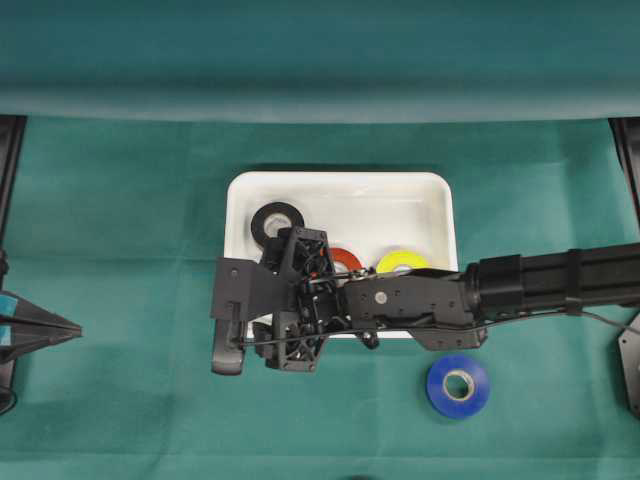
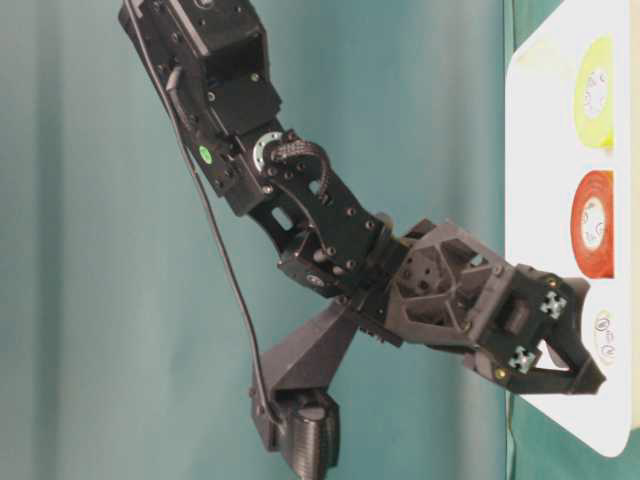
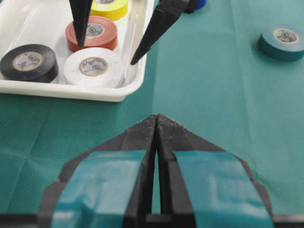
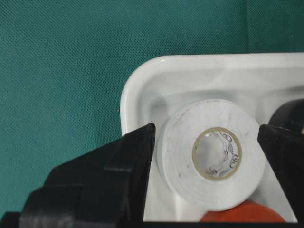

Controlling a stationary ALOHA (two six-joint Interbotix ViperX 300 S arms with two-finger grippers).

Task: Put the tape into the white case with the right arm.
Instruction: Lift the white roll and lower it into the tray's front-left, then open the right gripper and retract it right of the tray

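Note:
The white case (image 1: 340,190) lies mid-table and holds black (image 1: 277,222), red (image 1: 345,258) and yellow tape (image 1: 402,262). A white tape (image 4: 216,154) lies flat in the case's near-left corner (image 3: 93,66), next to the black roll (image 3: 29,61). My right gripper (image 4: 206,127) hangs open just above it; no finger grips the roll. In the left wrist view one finger (image 3: 80,19) points down over the rolls and the other (image 3: 156,28) stands by the case's rim. My left gripper (image 3: 156,116) rests shut and empty at the left edge (image 1: 40,328).
A blue tape (image 1: 458,385) lies on the green cloth to the front right of the case. A teal tape (image 3: 284,40) sits on the cloth away from the case. The right arm (image 1: 560,280) stretches across the case's front right.

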